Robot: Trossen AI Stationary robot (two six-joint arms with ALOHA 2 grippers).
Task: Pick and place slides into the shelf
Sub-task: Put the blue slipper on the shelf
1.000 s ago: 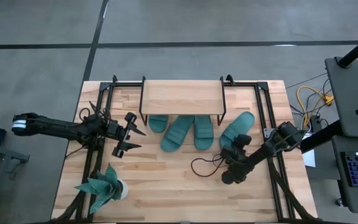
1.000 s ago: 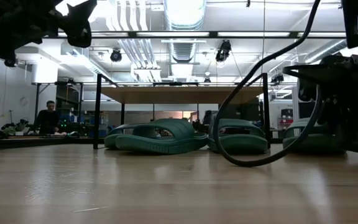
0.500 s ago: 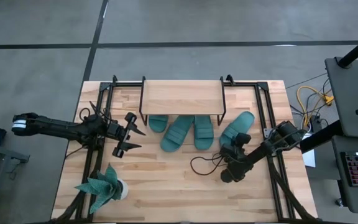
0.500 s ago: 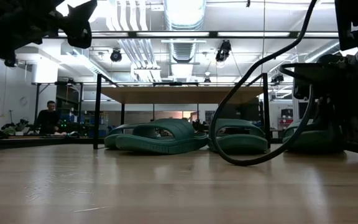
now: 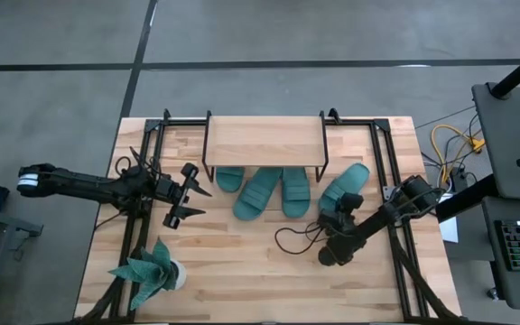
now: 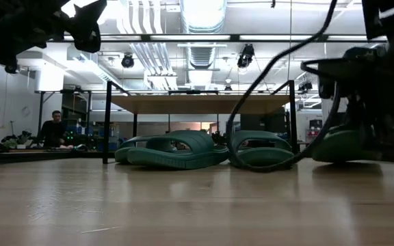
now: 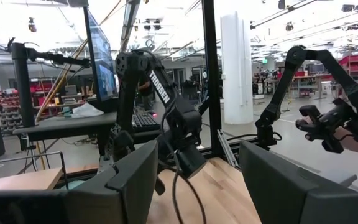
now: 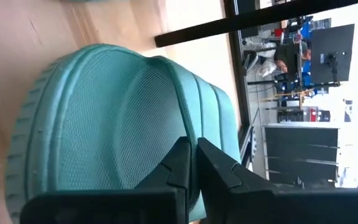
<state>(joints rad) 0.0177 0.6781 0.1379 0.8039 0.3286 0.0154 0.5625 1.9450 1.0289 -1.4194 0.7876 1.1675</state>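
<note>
The counter (image 5: 242, 271) is a light butcher-block wooden top with black metal frames along its left and right sides, standing on a grey concrete floor (image 5: 269, 32) crossed by dark lines. Toward the counter's far edge stands the shelf (image 5: 264, 140), a pale plank on thin black wire legs. Three of the slides (image 5: 283, 188) lie partly under its front edge, side by side, and the fourth slide (image 5: 346, 185) lies just off the shelf's right leg, angled. The right gripper (image 8: 190, 163) sits at that fourth slide's near end, its fingers closed on the slide's edge, over the ribbed strap in the right wrist view. A black cable (image 5: 298, 236) loops on the wood beside that arm. The left gripper (image 5: 192, 200) hovers over the left part of the counter, well apart from the slides, its fingers spread and empty. A teal leafy plant (image 5: 147, 269) in a white pot stands near the front left corner. In the low view the room behind shows ceiling ducts, strip lights and a person (image 6: 51, 130) seated far off at the left.
</note>
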